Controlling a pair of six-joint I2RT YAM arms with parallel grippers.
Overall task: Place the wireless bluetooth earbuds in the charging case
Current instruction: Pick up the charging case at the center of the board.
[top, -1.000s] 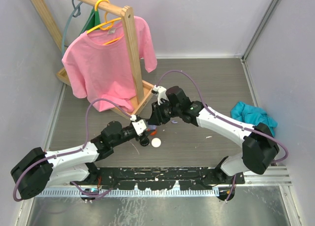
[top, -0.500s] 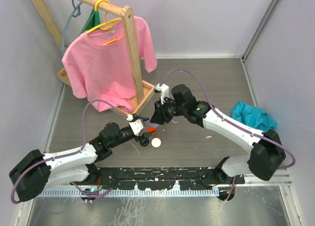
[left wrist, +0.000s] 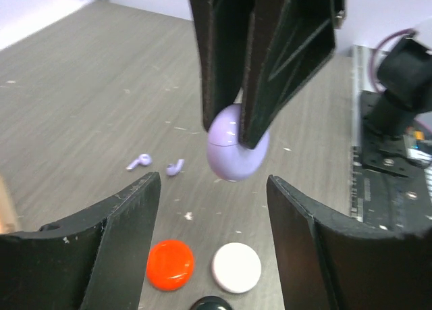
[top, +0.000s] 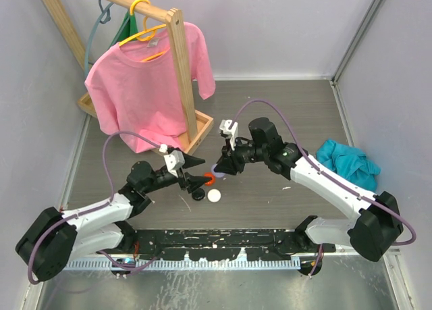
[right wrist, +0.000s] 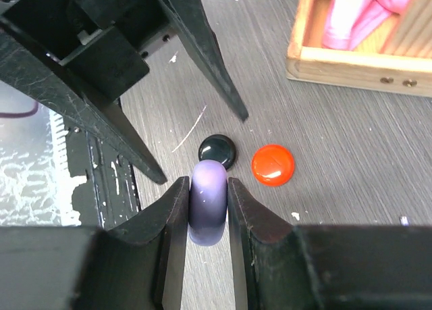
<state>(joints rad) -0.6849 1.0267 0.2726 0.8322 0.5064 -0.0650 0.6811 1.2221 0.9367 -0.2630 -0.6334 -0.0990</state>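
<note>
Right fingers point(top: 220, 167): closed nearly all the way on the purple case point(right wrist: 208, 200), pinching its flat sides. The case stands on edge between them, raised off the tabletop point(right wrist: 378, 141).
Left fingers point(top: 200, 175): spread about halfway, holding nothing, facing the right fingers.
Purple case: in the left wrist view it hangs beyond the gap of the left fingers, touching neither of them.
Purple earbuds point(left wrist: 139, 161): two, side by side on the tabletop, free of any grip. They lie beyond the tip of the left-hand finger of the left pair, one of them in line with the gap, and off to the side of the held case.
Other cases: orange-red case point(left wrist: 170, 264), white case point(left wrist: 236, 267) and black case point(right wrist: 217, 150) lie close together on the tabletop, low between the left fingers and below the held case.
</note>
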